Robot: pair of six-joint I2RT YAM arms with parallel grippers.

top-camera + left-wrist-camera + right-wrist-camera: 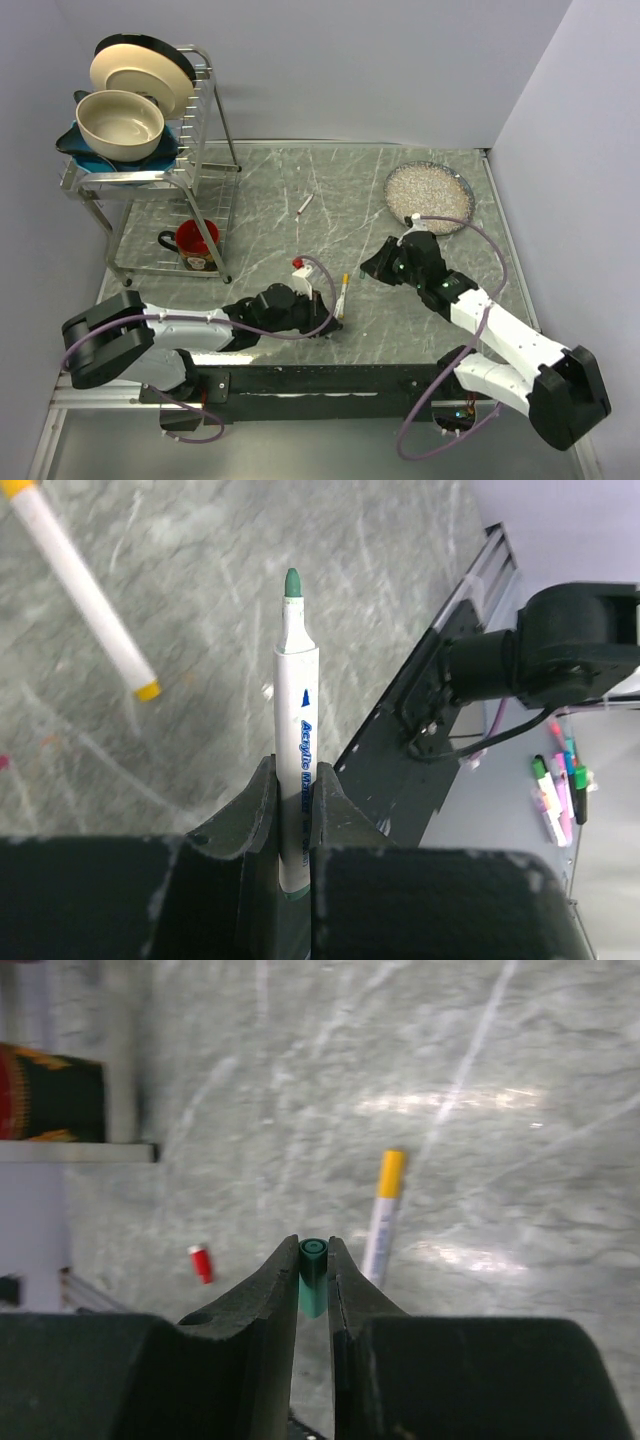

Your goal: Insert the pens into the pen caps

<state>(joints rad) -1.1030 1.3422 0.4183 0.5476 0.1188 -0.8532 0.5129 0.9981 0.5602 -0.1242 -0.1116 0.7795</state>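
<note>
My left gripper (325, 302) (292, 772) is shut on a white pen (298, 710) whose green tip points away from the wrist, held just above the table. My right gripper (372, 264) (313, 1247) is shut on the dark green cap (313, 1272), open end forward. A white pen with a yellow cap (343, 296) (381, 1220) (88, 595) lies on the table between the two grippers. A red cap (298, 264) (201, 1263) lies just beyond the left gripper. A third white pen (304, 204) lies farther back, mid-table.
A red mug (195, 240) stands on the lower shelf of the wire dish rack (215, 130) at the back left, which holds bowls and plates. A round dish of white grains (428, 196) sits at the back right, behind my right arm.
</note>
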